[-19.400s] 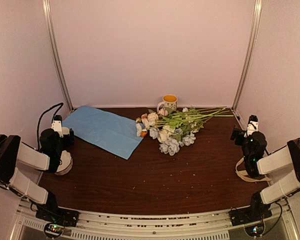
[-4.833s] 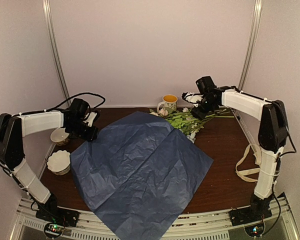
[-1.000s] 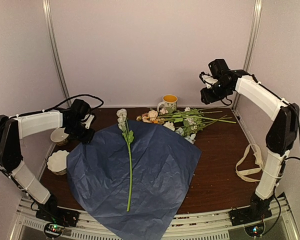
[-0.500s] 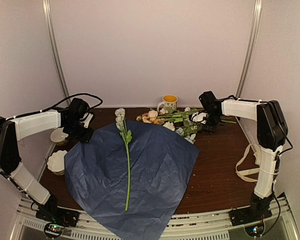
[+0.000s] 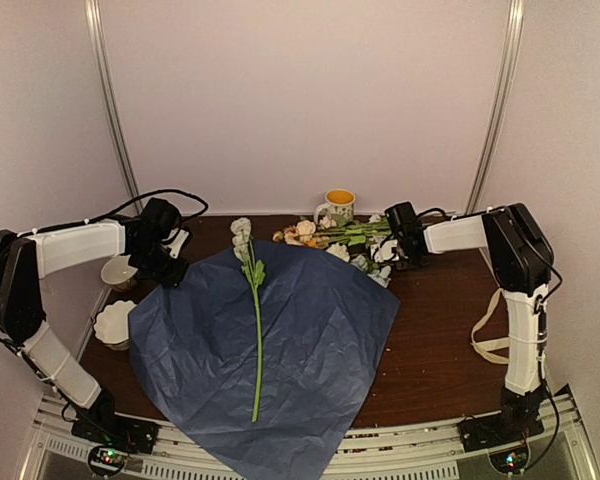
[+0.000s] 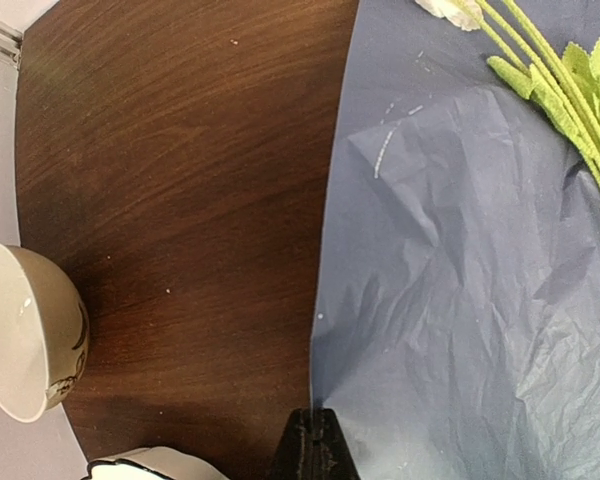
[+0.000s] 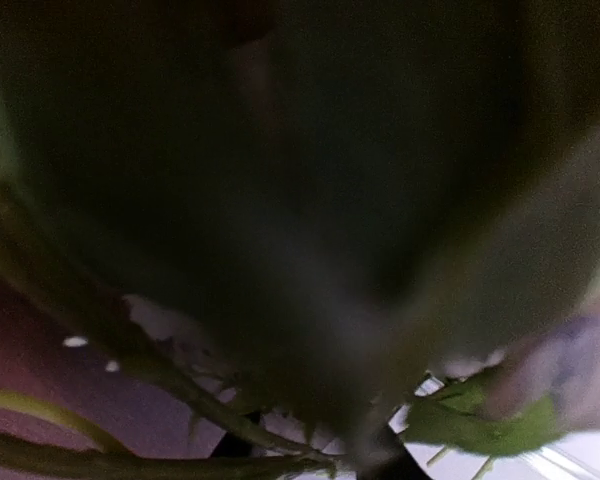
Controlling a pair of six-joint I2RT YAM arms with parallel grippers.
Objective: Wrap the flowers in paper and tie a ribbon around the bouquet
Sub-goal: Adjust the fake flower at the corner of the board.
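1. The paper point(image 5: 300, 340), dark blue and creased, lay spread over the near-left part of the wooden table point(image 5: 440, 330). Its near corner reached past the table's front edge.
2. 1 flower stem point(image 5: 257, 320) lay on the paper, running near to far, with its white head at the paper's far edge.
3. The flowers point(image 5: 355, 240) lay in a heap at the far side of the table, just beside a mug point(image 5: 338, 206) with a yellow inside. The heap sat at the paper's far-right edge.
4. The left gripper point(image 6: 310, 440) had its fingers pressed together on the paper's left edge, pinching it.
5. The right gripper point(image 5: 400, 248) was down in the flower heap. Its wrist view was dark and blurred, with stems and leaves against the lens, so I could not tell how its jaws stood.
6. The ribbon point(image 5: 500, 335) lay looped at the table's right edge, well apart from the paper.
7. 2 bowls stood left of the paper: a beige bowl point(image 6: 25, 345) and a white scalloped bowl point(image 5: 112, 322).
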